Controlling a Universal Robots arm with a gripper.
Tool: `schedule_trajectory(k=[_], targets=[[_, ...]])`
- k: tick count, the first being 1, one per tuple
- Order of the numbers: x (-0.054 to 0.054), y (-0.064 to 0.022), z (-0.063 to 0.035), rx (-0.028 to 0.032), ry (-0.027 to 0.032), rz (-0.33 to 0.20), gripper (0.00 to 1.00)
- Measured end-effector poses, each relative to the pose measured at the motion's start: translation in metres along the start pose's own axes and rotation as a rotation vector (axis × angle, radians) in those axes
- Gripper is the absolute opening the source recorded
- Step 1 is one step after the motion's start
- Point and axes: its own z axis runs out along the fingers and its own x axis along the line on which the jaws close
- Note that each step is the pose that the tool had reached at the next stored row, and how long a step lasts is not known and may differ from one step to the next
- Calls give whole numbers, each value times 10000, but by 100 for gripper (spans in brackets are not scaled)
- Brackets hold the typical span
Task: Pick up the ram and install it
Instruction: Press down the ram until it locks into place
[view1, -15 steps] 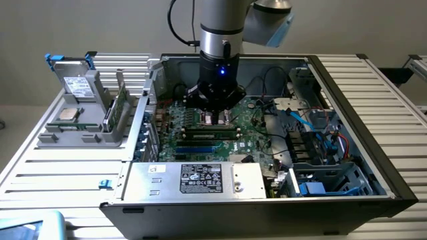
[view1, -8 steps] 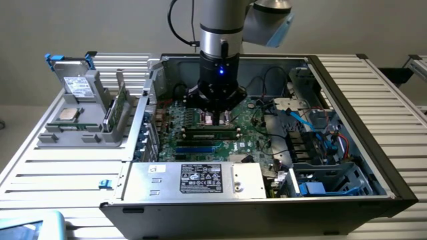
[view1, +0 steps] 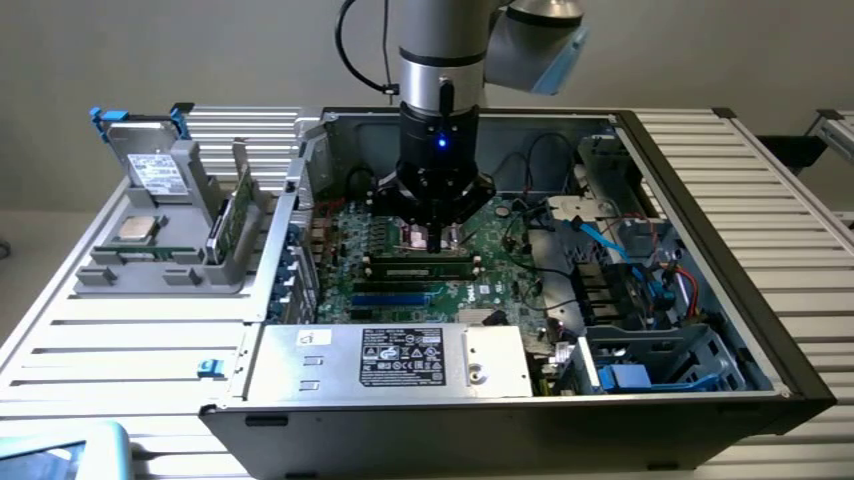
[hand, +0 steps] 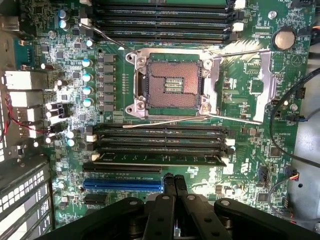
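The pincer (hand: 174, 181) is pressed together with nothing between its black fingertips, and it hangs low inside the open computer case (view1: 694, 200), just above the green motherboard (hand: 250, 165).

Taking the empty processor socket (hand: 174, 85) as the landmark: in the wrist view the ram (hand: 160, 159) lies in the slot of the bank farthest from the socket, on the side toward the pincer, between the socket and the fingertips. Its long axis runs parallel to the neighbouring dark memory slots (hand: 160, 135) and across the pincer's line of approach. The stick seems already seated, though whether the white end latches are fully home I cannot tell.

The ram is a thin, flat green board with a row of dark chips along it. The socket is a square steel frame around a coppery field of fine pins. A glossy blue expansion slot (hand: 122, 185) sits beyond the ram, away from the socket and just beside the fingertips. In the exterior view the case stands on a ribbed metal bench (view1: 120, 340).
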Motion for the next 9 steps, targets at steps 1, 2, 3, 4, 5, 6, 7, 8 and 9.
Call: schedule_trajectory(k=[1, 2, 3, 4, 5, 6, 7, 8, 9], targets=[[1, 0, 0, 0, -6, 10, 11], [6, 0, 0, 1, -10, 19, 11], [9, 0, 0, 1, -11, 20, 11], [12, 0, 0, 1, -13, 18, 11], [13, 0, -1, 1, -13, 18, 11], [13, 0, 0, 1, -14, 18, 11], [13, 0, 0, 1, -14, 18, 11], [13, 0, 0, 0, -14, 18, 11], [13, 0, 0, 1, -14, 18, 11]])
